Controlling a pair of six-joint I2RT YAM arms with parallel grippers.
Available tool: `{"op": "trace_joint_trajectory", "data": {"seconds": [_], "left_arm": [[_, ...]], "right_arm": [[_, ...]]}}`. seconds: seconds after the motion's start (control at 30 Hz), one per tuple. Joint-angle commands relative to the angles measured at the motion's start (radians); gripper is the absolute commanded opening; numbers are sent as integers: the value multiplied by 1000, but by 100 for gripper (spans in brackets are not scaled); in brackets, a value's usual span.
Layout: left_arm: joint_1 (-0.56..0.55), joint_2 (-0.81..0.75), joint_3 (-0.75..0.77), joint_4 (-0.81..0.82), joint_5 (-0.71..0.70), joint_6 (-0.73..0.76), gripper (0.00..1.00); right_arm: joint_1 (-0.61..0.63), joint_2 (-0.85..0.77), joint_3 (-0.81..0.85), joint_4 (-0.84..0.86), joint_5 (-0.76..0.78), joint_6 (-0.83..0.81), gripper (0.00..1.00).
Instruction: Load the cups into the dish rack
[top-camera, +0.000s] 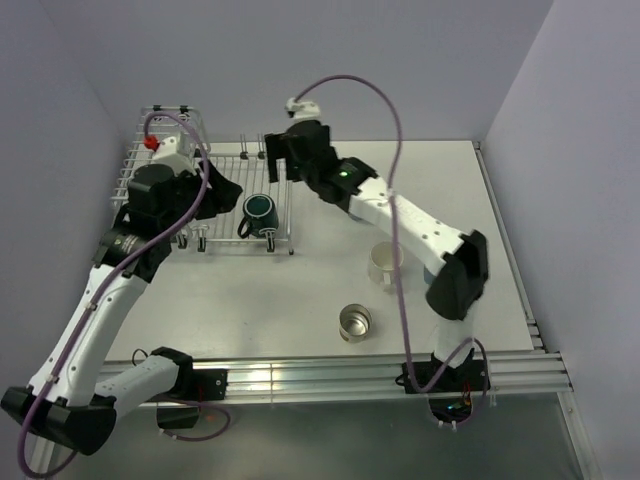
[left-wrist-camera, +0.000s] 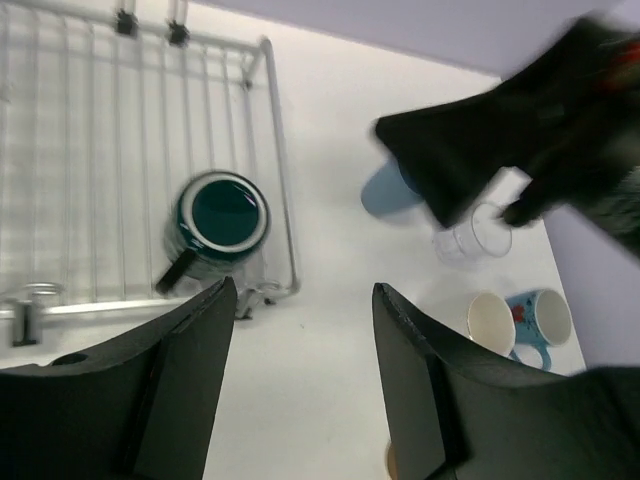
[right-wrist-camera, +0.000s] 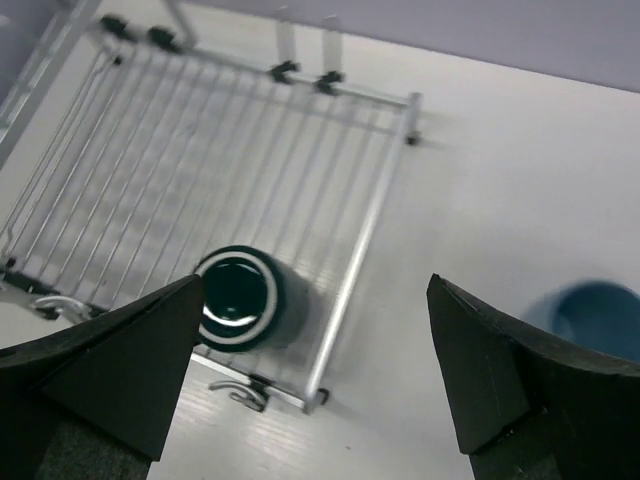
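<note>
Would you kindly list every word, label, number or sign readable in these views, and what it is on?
No text can be read in any view.
A small red mark on the pale blue mug with white inside: too blurred to tell letters from a picture.
The dark teal mug and the silver wire dish rack: no visible text.

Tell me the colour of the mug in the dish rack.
The mug is dark teal, clearest in the left wrist view.

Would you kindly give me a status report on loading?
Left gripper, right gripper open, empty. Dark teal mug in dish rack. Steel cup, cream mug on table.
</note>
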Motion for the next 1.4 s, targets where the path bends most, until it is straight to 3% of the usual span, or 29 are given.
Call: {"op": "trace_joint_trajectory", "data": {"seconds": [0.0,0.13,0.47,1.37], "left_arm": [[-121,65,-21,67,-31,-41,63],[-197,148,-44,105,-146,-95,59],[-229,352,-130,273,-158,-124,49],[-217,631,-62,409,-287,-93,44]], "right_arm": [[-61,-235,-175,77,100,95,100],[-81,-392,-354,92,108,120,99],[-89,-672,-684,128,105,169,97],[-89,-733,-806,165,45,165,96]]}}
